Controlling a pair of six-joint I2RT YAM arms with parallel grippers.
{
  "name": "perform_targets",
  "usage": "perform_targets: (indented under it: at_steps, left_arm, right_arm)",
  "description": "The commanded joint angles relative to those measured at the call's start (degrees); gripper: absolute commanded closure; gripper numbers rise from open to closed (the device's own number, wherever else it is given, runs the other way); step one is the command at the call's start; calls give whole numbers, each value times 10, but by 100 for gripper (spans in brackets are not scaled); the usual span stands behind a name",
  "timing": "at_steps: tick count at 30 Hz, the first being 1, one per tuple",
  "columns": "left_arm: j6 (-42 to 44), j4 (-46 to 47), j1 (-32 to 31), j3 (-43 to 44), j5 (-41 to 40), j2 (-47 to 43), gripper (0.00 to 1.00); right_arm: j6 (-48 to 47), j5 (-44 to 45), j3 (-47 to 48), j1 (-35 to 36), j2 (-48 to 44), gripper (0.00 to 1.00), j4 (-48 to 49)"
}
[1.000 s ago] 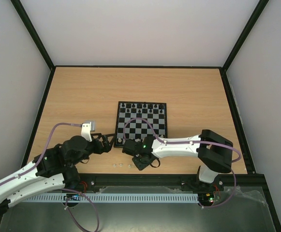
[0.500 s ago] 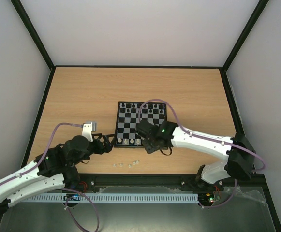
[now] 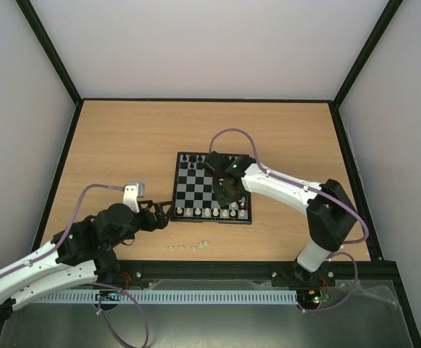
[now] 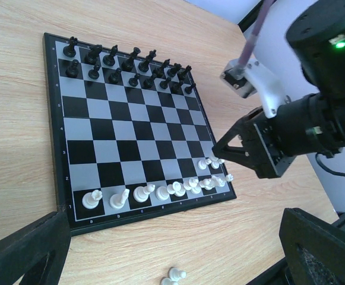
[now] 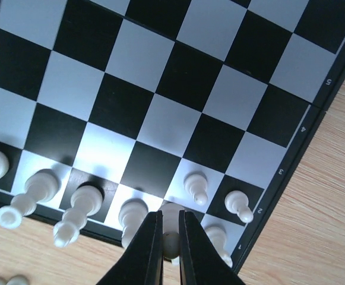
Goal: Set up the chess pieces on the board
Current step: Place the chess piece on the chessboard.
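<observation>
Pale wood tabletop point(image 3: 123, 145) carries the board point(image 3: 196, 187). A second ago the right arm point(image 3: 282, 190) was folded back, its head low over the tabletop just before the board's near edge. It has since swung out and now stretches across the board's right half. The left arm has not shifted.

The right pincer point(image 5: 170, 221) is closed on a single white piece point(image 5: 170, 240), nipped between the two finger pads. It hangs at the board's near right corner, among the last squares of the two near rows. Whether the piece touches the board I cannot tell.

The left pincer point(image 3: 164, 214) is spread wide and holds nothing. It sits just beside the board's near left corner.

White pieces point(image 4: 142, 193) line the near row, and two pawns point(image 5: 196, 187) stand in the second row at the right end, just beside the held piece. Row neighbours crowd close on both sides of the right fingers. Black pieces point(image 4: 130, 62) fill the two far rows. Five loose pieces point(image 3: 194, 247), white, lie on the tabletop near its front edge, between the arms and apart from the board.
</observation>
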Motion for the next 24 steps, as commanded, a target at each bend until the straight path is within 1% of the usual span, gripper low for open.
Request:
perform_targets:
  at_steps: [1, 10, 24]
  left_arm:
    - [3, 3, 2, -5, -7, -1, 1]
    - [2, 3, 2, -5, -6, -4, 1]
    - [2, 0, 2, -6, -8, -6, 1]
  right_arm:
    - [-25, -9, 31, -7, 30, 96, -14]
    - [-36, -12, 51, -9, 86, 95, -13]
    - [-41, -19, 39, -9, 116, 92, 3]
